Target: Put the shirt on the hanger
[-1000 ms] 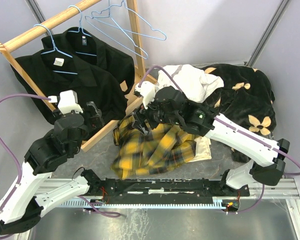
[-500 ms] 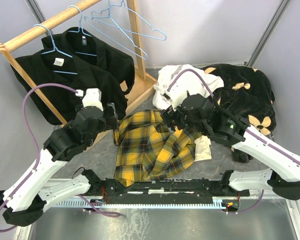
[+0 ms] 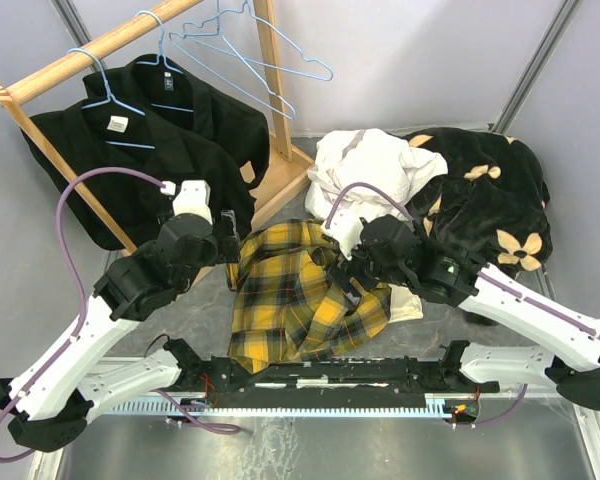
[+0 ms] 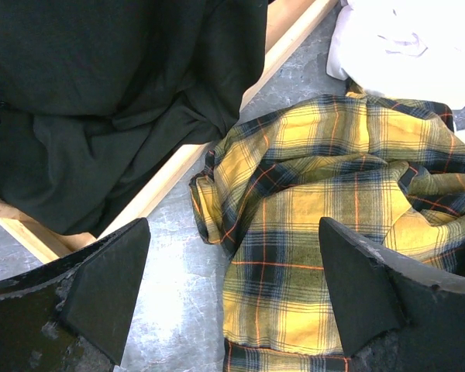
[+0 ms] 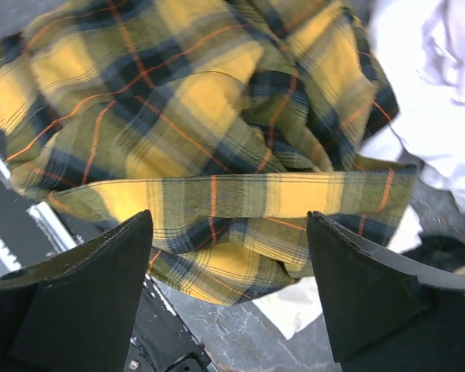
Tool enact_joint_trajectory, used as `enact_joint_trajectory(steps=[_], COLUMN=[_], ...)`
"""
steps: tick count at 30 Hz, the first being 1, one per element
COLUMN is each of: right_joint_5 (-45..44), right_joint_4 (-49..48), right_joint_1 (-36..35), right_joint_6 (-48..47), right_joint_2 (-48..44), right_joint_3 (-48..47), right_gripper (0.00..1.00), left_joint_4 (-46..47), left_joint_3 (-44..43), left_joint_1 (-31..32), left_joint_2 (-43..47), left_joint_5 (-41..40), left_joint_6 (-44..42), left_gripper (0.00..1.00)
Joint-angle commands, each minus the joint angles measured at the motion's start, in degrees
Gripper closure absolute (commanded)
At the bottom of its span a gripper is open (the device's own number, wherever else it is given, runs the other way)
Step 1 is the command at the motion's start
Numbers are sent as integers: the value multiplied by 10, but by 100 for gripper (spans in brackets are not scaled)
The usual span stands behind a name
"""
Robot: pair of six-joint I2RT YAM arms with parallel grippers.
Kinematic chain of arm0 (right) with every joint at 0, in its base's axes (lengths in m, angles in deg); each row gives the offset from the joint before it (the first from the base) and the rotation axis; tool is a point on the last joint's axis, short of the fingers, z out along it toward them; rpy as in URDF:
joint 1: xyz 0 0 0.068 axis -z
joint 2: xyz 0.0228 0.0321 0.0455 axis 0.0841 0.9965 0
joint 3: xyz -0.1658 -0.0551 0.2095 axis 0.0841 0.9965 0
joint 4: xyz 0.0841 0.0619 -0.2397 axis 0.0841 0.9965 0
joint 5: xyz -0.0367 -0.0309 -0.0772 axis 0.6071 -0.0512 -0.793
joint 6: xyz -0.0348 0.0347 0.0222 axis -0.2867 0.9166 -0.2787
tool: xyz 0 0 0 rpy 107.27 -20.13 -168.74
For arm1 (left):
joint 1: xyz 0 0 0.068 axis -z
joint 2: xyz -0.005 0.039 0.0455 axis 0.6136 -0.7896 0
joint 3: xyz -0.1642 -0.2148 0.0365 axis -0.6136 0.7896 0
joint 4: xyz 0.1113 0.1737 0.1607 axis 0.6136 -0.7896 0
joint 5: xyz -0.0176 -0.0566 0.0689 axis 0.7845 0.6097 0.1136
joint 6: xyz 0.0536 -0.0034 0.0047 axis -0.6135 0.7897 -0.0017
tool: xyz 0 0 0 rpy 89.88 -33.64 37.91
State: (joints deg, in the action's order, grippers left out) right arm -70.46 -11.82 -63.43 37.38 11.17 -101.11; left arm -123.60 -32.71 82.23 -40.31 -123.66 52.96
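Note:
The shirt [image 3: 298, 298], yellow-and-black plaid, lies crumpled on the grey table between both arms. My left gripper [image 3: 226, 236] hovers open high above its left edge; in the left wrist view the shirt [image 4: 325, 194] fills the right half under the open left gripper [image 4: 234, 226]. My right gripper [image 3: 346, 272] hangs open over the shirt's right side; the right wrist view shows a folded band of the shirt [image 5: 201, 132] below the open right gripper [image 5: 229, 217], nothing pinched. Light-blue wire hangers, two of them empty, hang on the rack at the back.
A wooden rack [image 3: 271, 95] stands back left with black shirts [image 3: 130, 150] on hangers, its base bar beside the plaid shirt. A cream-white shirt [image 3: 372, 165] and a black flowered blanket [image 3: 490, 190] lie back right. A black rail [image 3: 320, 375] runs along the front.
My right gripper has opened wider and drawn back to the right. The shirt has dropped flatter. My left arm has swung right, up to the shirt's left edge.

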Motion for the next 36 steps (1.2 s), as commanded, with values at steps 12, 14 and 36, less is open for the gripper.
enact_joint_trajectory(steps=[12,14,36], right_joint_5=[119,130,39], right_joint_4=[-174,-149,-221], right_joint_1=[-17,-18,-16], right_joint_6=[-233,-249,-219], right_joint_2=[-36,-28,31], right_joint_3=[149,149,139], right_gripper=[23,23,100], left_joint_4=[19,19,22], left_joint_3=[-1,2,13], left_joint_1=[-1,-1,-1], left_joint_2=[8,9,10], left_joint_5=[21,22,21], left_joint_6=[-17,-17,-19], left_gripper=[5,5,5])
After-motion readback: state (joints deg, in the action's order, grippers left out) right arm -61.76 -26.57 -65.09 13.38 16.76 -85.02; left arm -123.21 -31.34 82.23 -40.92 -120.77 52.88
